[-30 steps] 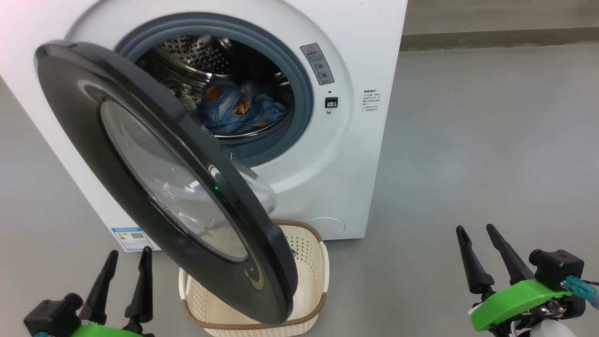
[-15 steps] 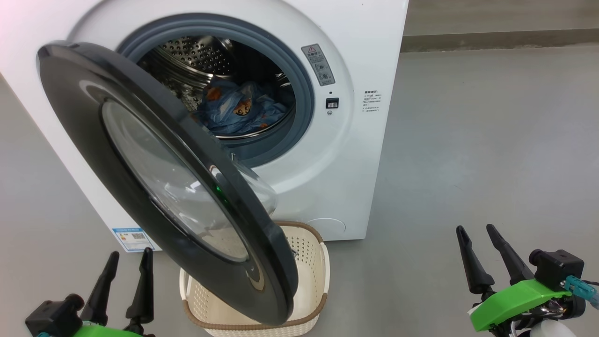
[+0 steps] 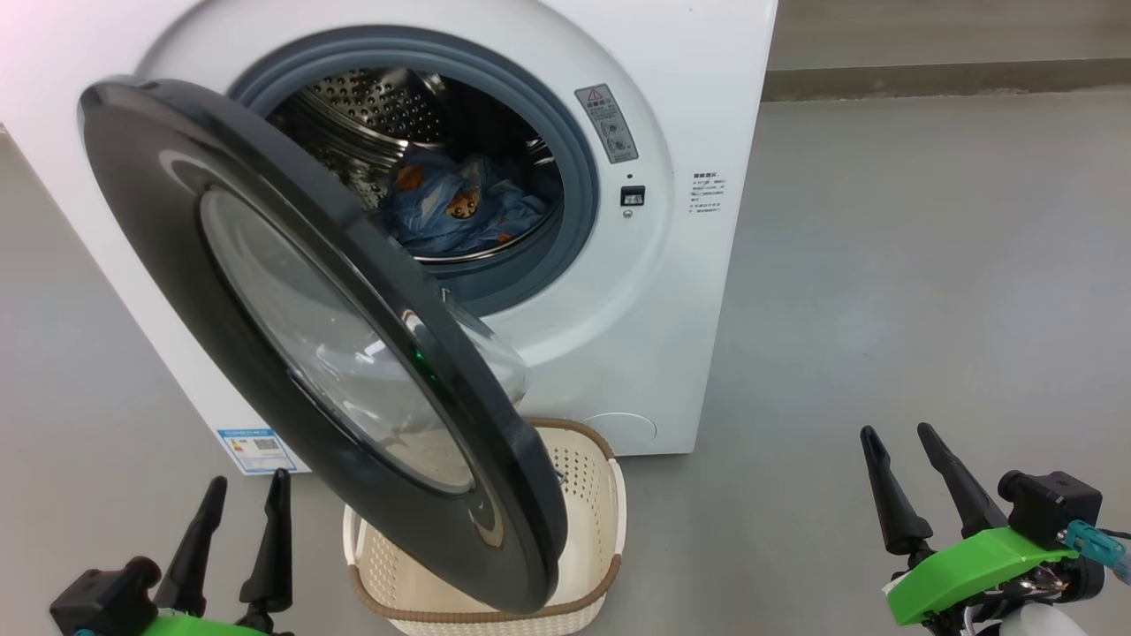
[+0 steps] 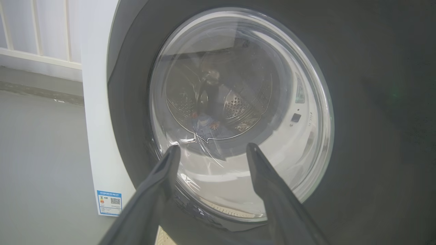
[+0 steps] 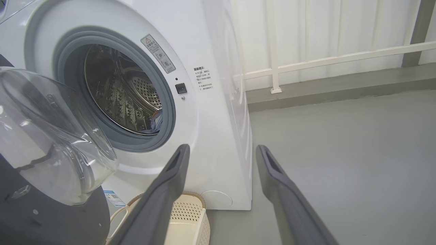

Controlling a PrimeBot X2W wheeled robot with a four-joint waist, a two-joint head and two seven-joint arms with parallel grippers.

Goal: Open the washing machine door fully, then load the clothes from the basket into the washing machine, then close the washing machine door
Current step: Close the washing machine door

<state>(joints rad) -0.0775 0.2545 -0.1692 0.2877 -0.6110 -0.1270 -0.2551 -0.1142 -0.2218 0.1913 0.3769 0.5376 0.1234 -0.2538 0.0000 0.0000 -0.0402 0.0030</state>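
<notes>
Evidently loading is done: the clothes [image 3: 459,212] lie inside the washing machine [image 3: 698,88], and the basket [image 3: 612,517] below looks empty. Only closing the washing machine door [image 3: 327,344], swung open over the basket, remains. The left gripper [image 3: 249,480] and right gripper [image 3: 896,431] hang empty, fingers apart.

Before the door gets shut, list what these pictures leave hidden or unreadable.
Head view: the washing machine door covers most of the basket; leftover items cannot be ruled out.
Head view: the grey sticker and blue label on the washing machine are too small to read.
Right wrist view: the gasket hides all but a sliver of the clothes.
</notes>
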